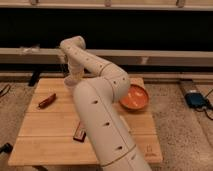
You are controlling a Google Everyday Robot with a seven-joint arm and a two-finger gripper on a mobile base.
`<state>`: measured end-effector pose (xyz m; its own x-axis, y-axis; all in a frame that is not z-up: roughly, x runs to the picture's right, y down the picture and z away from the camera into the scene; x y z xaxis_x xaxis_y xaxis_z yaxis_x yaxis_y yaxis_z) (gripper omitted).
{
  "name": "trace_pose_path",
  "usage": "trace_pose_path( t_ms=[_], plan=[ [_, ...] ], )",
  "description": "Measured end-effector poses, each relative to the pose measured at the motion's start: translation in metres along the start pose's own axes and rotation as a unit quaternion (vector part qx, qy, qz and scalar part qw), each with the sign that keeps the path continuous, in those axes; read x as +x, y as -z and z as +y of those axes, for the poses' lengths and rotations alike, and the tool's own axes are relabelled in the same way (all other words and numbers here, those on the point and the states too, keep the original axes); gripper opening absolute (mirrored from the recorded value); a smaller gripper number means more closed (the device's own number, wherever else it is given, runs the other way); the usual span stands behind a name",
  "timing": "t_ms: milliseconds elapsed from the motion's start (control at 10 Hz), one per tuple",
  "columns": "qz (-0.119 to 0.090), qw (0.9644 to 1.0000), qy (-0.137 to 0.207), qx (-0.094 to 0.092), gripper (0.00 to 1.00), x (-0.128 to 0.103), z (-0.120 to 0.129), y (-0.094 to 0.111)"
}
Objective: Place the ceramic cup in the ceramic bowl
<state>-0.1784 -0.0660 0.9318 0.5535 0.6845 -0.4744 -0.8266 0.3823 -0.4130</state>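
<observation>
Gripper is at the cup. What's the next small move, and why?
Likely a short, straight lift. The gripper sits right at the ceramic cup, which stands on the wooden table near its far edge, while the ceramic bowl lies apart, across the table. Raising the cup first should clear the tabletop before any sideways carry toward the bowl.
</observation>
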Motion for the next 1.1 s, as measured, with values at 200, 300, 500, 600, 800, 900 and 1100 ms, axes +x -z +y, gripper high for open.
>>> trace_pose_path(
  t_ms=[200,300,500,600,800,900,1100],
  plan=[
    [-0.022,0.9992,-0.006,-0.032,0.0,-0.006,0.003,0.027],
    [-0.033,0.9984,-0.01,-0.045,0.0,-0.007,0.001,0.04],
    [-0.058,0.9956,-0.028,-0.068,0.0,-0.004,-0.017,0.075],
    [-0.064,0.9945,-0.038,-0.073,0.0,0.001,-0.029,0.085],
    [-0.076,0.991,-0.072,-0.083,0.0,0.022,-0.065,0.104],
    [-0.079,0.9895,-0.084,-0.087,0.0,0.032,-0.078,0.11],
    [-0.085,0.9851,-0.115,-0.095,0.0,0.065,-0.111,0.123]
  ],
)
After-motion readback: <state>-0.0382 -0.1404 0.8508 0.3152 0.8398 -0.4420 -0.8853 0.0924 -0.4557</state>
